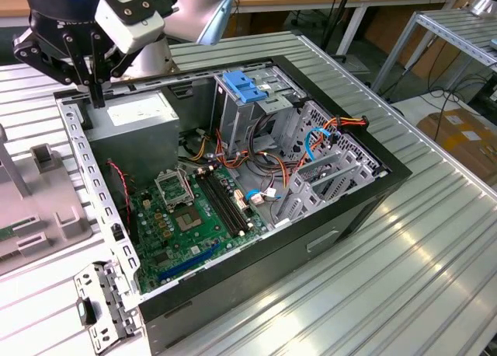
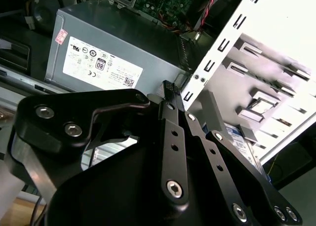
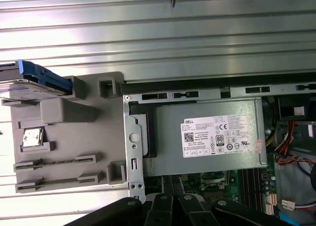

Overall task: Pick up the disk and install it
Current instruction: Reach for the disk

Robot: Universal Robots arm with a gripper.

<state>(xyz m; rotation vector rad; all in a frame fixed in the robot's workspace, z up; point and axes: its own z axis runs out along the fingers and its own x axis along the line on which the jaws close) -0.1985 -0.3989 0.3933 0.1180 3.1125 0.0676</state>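
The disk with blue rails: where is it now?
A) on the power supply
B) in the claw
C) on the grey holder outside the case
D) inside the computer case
C: in the first wrist view the disk lies on the grey holder beside the computer case, apart from the claw.

The desk [image 1: 419,239] is ribbed, shiny metal; the power supply [image 3: 168,137] matt grey metal, paper-labelled; the disk [image 3: 22,88] has blue plastic rails.

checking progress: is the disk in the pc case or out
Out: the disk lies on the grey holder beside the case.
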